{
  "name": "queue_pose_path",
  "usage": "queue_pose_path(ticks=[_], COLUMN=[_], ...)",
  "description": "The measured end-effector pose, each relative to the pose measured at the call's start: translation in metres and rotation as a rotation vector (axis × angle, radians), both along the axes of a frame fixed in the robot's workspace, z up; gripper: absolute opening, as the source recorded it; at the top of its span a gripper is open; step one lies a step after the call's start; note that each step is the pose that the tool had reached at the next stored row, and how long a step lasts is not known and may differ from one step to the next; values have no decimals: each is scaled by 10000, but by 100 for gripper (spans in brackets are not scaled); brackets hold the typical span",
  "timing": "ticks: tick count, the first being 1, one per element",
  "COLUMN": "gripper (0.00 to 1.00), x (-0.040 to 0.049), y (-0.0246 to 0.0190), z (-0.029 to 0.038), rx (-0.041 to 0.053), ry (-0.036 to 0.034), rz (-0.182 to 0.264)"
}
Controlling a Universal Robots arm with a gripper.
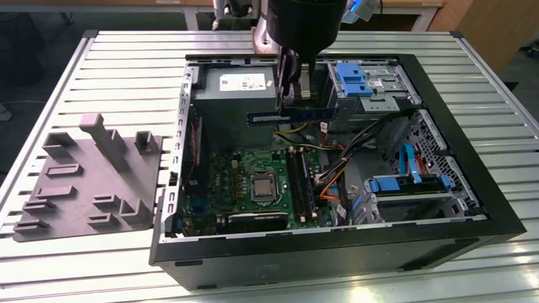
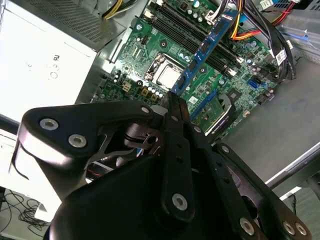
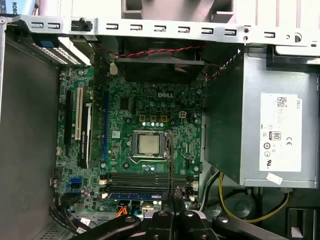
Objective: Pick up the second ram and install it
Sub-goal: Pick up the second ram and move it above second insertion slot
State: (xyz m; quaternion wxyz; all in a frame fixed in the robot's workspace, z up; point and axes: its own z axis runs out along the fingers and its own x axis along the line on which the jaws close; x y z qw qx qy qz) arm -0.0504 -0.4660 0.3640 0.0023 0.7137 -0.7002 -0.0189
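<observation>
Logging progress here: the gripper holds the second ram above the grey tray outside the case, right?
No. The gripper holds the second ram above the open case, not above the grey tray; the exterior view shows it.

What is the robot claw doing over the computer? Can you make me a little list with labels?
holding: claw shut on the memory stick
height: memory stick up in the air over the green board, not in a slot
box: computer case open, on the slatted table
side: grey tray beside the case, on the exterior view's left
</observation>
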Motion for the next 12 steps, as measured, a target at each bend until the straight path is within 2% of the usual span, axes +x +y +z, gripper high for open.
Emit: queue_pose_path(ticks=[7,12], gripper=[12,12], x=[0,0], y=[0,-1], z=[-4,-43], rx=[2,3], ry=[-1,-1], rz=[0,0])
